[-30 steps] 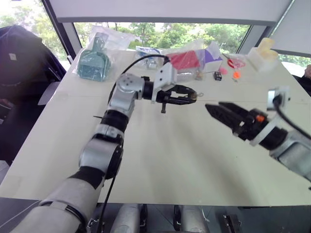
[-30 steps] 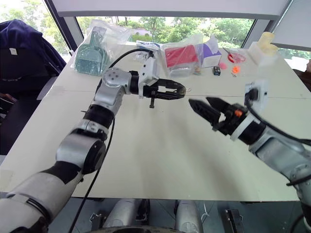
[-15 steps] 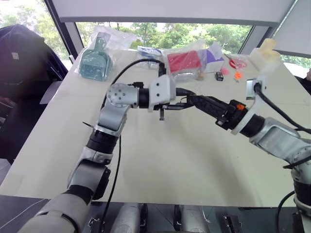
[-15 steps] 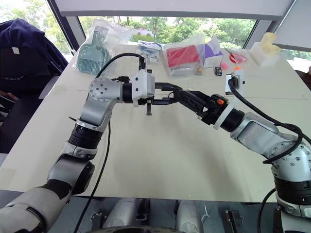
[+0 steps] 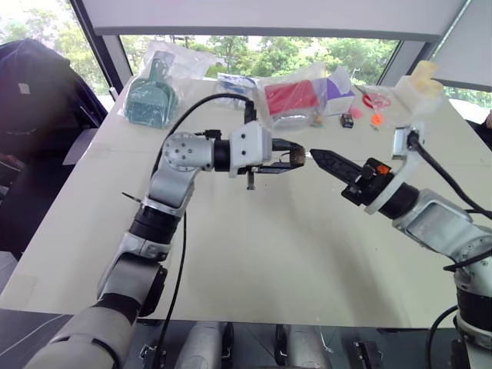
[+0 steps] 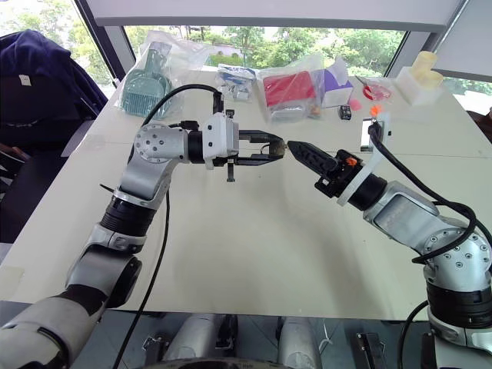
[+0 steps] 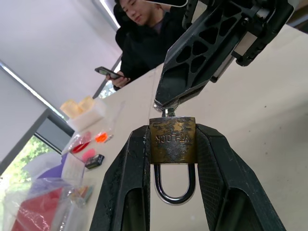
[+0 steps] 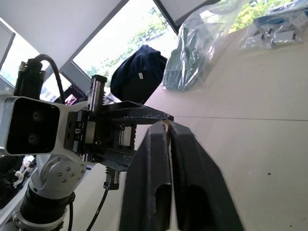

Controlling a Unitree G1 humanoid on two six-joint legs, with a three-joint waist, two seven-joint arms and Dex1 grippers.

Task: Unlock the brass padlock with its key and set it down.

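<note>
A wide, pale cream desk (image 5: 254, 254) stands before a window with green trees behind it, and its far edge carries a row of packets: a clear bag with a teal plastic scoop-shaped piece (image 5: 147, 96), a clear bag with a red block (image 5: 290, 98), a purple and white box (image 5: 336, 86), small pink and orange bits (image 5: 367, 110) and a pale yellow moulded container (image 5: 419, 79). A dark jacket (image 5: 34, 92) hangs over a chair beside the desk on the left. Above the middle of the desk the left hand (image 5: 296, 157) points level toward the right, and its two black fingers (image 7: 127, 183) are clamped on the flat sides of the small, tarnished yellowish-brass padlock (image 7: 172, 140), which hangs clear of the desk. In the left wrist view the thin silvery shackle (image 7: 172, 185) loops down between those fingers and looks seated in the body. The right hand (image 5: 317, 157) comes in from the right with its black fingers almost together, their tips meeting the padlock's keyhole end; there a small silvery key (image 7: 167, 109) is pinched between the tips and enters the brass body. In the left wrist view a person in dark clothing (image 7: 144, 36) sits at the far side of the desk, holding a phone (image 7: 108, 72).
</note>
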